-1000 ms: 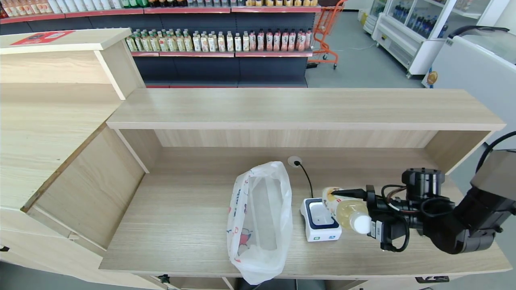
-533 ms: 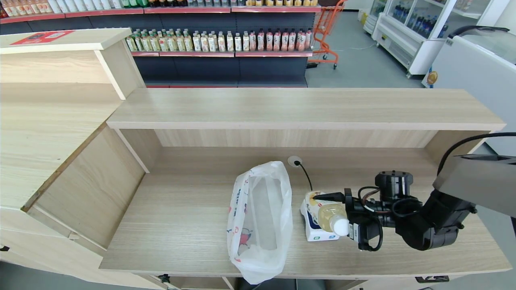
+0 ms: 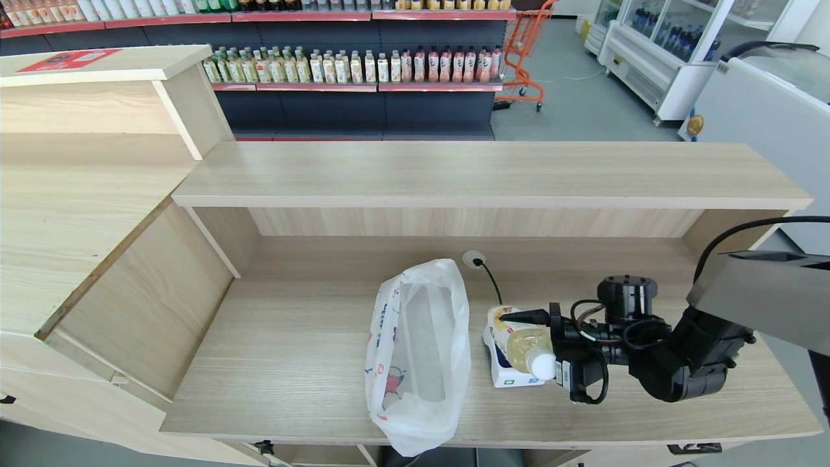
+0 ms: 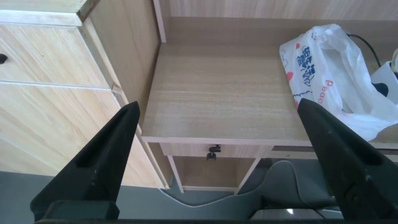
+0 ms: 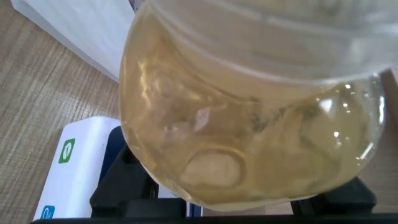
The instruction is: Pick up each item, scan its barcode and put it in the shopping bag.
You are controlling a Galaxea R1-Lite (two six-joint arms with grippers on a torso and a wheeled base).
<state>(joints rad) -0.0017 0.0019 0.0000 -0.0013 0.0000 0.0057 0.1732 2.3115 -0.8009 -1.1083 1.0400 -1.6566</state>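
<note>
The bottle (image 3: 526,347) lies on its side over the scanner (image 3: 502,377), cap towards the table's (image 3: 292,350) front edge, with the shopping bag (image 3: 418,350) just to the left. Bare table runs from the bag to the left wall. Since a second ago the right arm has carried the bottle leftward onto the scanner. The right tool (image 3: 517,332) clamps the bottle; the left tool (image 4: 217,168) gapes wide, holding nothing

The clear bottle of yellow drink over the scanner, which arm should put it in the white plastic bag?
Right. The right gripper is shut on the bottle above the white scanner, just beside the bag; the left gripper hangs open and empty.
</note>
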